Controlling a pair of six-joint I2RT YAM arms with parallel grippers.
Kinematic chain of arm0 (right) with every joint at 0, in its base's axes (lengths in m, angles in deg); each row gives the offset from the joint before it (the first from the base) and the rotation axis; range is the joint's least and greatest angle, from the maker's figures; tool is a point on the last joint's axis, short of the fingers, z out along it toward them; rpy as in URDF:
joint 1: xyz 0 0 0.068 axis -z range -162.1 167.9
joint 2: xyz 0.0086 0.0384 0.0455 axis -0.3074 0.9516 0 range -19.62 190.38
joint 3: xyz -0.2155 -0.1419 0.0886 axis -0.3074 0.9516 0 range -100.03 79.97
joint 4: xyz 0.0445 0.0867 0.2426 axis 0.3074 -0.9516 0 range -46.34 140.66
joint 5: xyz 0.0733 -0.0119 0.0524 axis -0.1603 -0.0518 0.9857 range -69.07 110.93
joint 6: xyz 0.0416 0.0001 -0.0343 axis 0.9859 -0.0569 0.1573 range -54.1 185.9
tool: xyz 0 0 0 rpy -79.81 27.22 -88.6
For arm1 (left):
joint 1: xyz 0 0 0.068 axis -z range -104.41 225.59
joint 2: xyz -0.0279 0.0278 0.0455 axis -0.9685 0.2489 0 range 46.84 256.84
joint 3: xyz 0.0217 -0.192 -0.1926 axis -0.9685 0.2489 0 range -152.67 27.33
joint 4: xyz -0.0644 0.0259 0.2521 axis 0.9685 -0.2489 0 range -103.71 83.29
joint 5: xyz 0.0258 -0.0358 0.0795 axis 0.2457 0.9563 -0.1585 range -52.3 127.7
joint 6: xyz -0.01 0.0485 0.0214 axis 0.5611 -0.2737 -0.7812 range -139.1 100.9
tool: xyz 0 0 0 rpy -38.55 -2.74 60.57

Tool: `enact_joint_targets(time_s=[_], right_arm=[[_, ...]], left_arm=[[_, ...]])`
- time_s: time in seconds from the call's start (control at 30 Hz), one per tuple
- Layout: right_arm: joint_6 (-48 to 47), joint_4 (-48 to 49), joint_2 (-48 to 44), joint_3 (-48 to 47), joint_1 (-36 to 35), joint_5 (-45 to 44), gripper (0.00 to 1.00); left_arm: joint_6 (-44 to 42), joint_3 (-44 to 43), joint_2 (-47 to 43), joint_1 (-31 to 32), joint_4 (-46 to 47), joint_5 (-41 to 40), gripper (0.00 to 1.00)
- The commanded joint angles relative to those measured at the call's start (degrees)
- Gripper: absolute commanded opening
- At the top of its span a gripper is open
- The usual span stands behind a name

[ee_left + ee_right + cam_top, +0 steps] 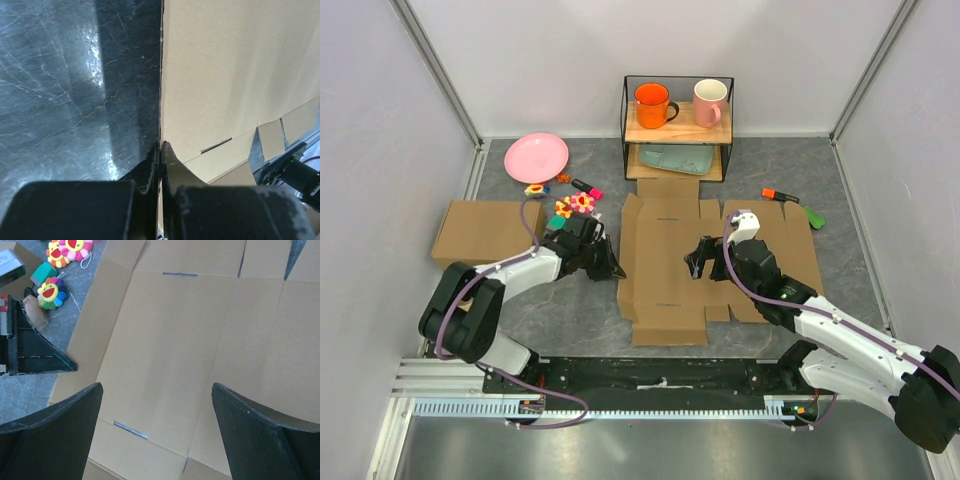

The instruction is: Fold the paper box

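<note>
Yellow flower toys (576,204) near paper box (665,270)

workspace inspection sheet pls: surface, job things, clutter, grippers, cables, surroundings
surface: grey marbled table
job's things: paper box lying as a flat, unfolded sheet
clutter: second cardboard box at far left; pink plate; flower toys; orange marker; wire shelf holding orange mug, pink mug, teal tray
grippers: left gripper shut at the sheet's left edge, apparently pinching it; right gripper open above the sheet's middle
cables: purple cables run along both arms
surroundings: white walls with metal corner posts
</note>
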Motion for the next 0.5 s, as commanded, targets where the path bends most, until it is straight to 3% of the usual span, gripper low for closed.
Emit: enact_joint_targets(time_s=[0.0,0.13,0.23,0.47], right_arm=[[-0.6,-0.1,-1.1,-3.0,0.1,-0.6,0.98],[-1.4,-4.9,-1.5,-8.1,0.0,-0.4,0.97],[-2.6,-8.1,-2.2,-13.4,0.1,-1.0,0.97],[-6.3,-16.3,-6.3,-25.3,0.1,-4.2,0.98]], left_arm=[[-5.7,-5.0,-5.1,0.2,-6.6,-3.6,0.02],[-13.9,-17.9,-8.3,0.2,-23.5,-9.0,0.02],[-19.6,-24.7,-10.1,0.2,-30.7,-9.4,0.02],[-26.1,-27.0,-23.8,5.2,-27.9,-11.9,0.02]])
